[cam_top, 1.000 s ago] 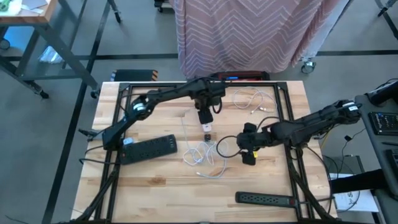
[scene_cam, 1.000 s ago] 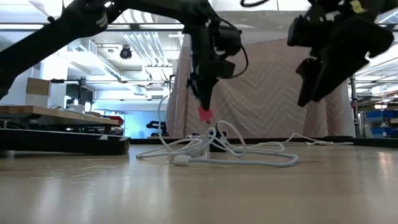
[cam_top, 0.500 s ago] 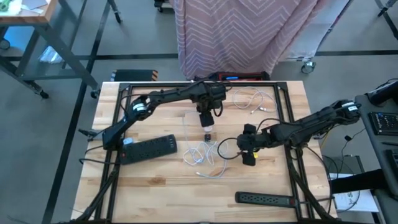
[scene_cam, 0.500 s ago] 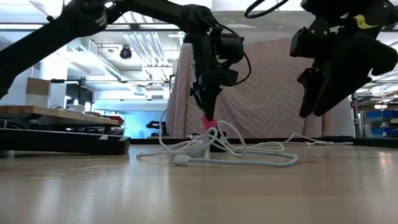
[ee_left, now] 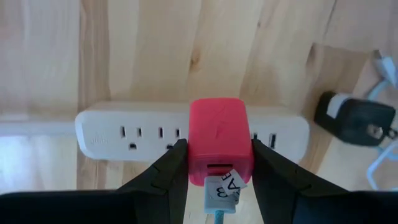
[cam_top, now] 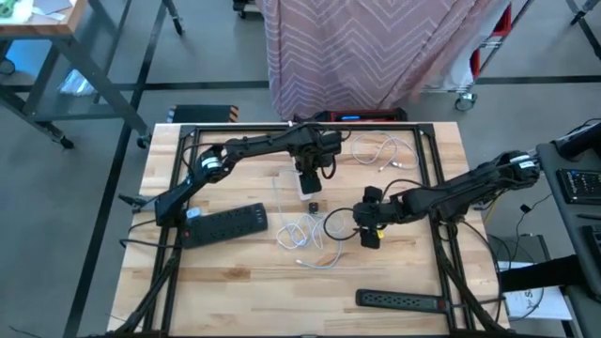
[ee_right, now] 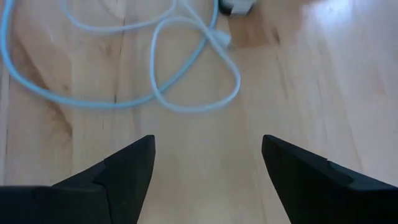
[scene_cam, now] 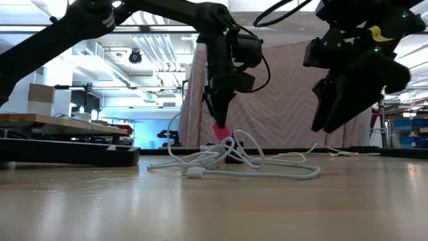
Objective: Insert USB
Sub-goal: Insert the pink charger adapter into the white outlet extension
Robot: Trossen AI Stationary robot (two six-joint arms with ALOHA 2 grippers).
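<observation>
Overhead, table-level and two close wrist views, all sharing the table (cam_top: 235, 282).

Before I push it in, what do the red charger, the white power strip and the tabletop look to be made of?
Red charger: likely moulded plastic, matte, with smooth rounded edges; held in the left gripper jaws.
White power strip: probably plastic too, a plain off-white casing with little shine.
Tabletop: wood, pale planks with visible grain, knots and seams, a light satin sheen.

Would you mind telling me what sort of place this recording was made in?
Probably a lab or workshop: concrete floor, a wooden workbench framed in black, a draped rolling cart, exposed ceiling ducts.
</observation>
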